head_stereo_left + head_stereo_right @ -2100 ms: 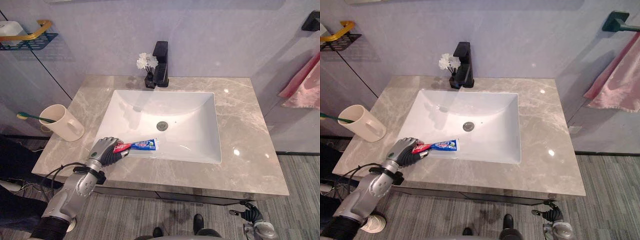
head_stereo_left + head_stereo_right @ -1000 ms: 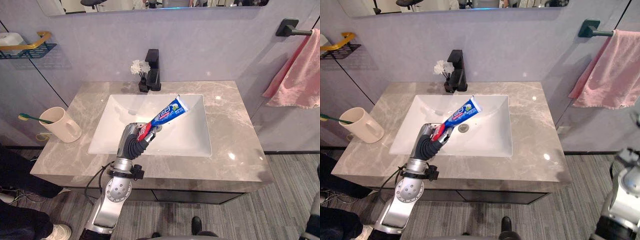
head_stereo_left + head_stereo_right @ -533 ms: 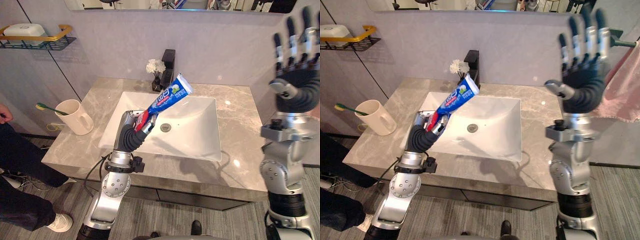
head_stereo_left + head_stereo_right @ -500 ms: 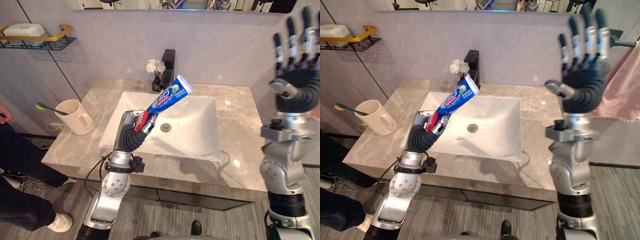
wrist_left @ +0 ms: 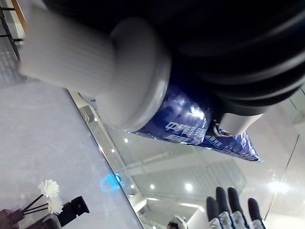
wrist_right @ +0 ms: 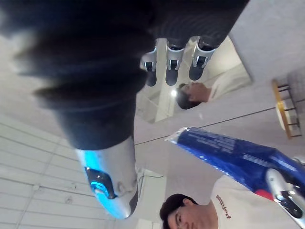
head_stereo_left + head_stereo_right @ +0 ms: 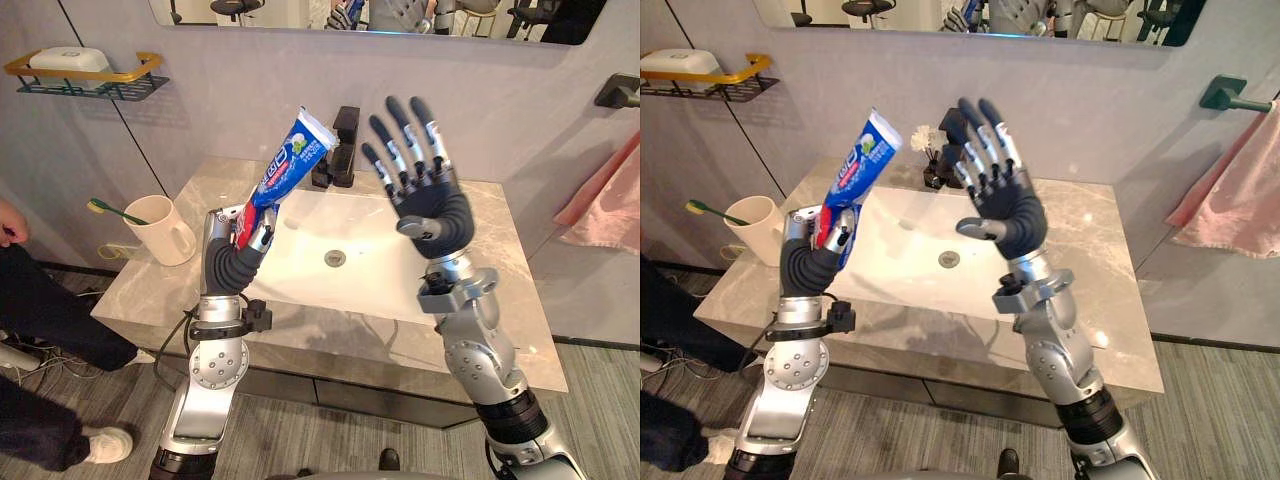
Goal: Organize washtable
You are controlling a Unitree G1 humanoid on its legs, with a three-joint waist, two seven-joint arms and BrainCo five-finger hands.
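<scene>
Bathrm: sink [image 7: 330,287], faucet [image 7: 347,150], mirror [image 7: 300,12], towel [image 7: 603,198].

Grey wall [image 7: 200,120], mirror [image 7: 480,15] above, plank floor [image 7: 590,400].

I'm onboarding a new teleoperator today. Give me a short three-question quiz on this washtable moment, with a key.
1. True or false: the left hand is shut on the toothpaste tube.
2. The toothbrush stands in: A the cup, B the basin, C the wall shelf.
3. Is the right hand open or shut?
Key: 1 true; 2 A; 3 open.
</scene>
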